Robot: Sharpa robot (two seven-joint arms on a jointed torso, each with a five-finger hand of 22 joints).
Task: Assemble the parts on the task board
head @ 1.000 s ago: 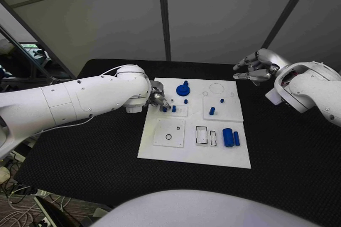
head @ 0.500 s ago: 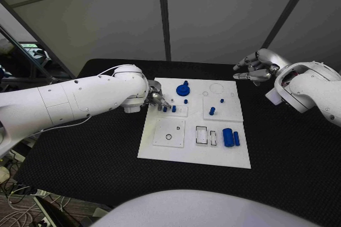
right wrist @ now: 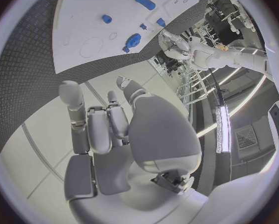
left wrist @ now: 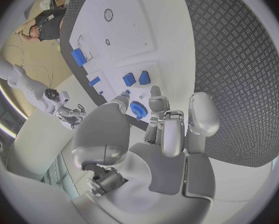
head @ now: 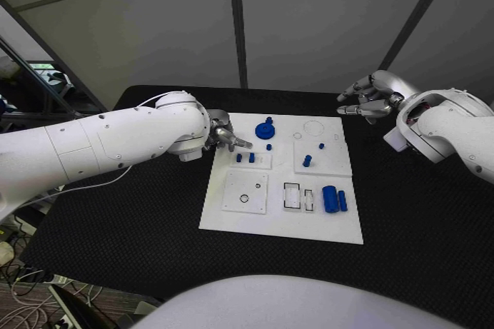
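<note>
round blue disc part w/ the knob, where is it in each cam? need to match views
Head view: round blue disc part at the far left area of the task board, beside the left hand.
Left wrist view: disc just beyond the fingers, partly hidden by them.
Right wrist view: disc on the board, far beyond the right hand.
Shared landmark: the two small blue pegs next to the disc.

White task board, blue parts, black table, silver left hand

left robot hand half hidden by arm
</note>
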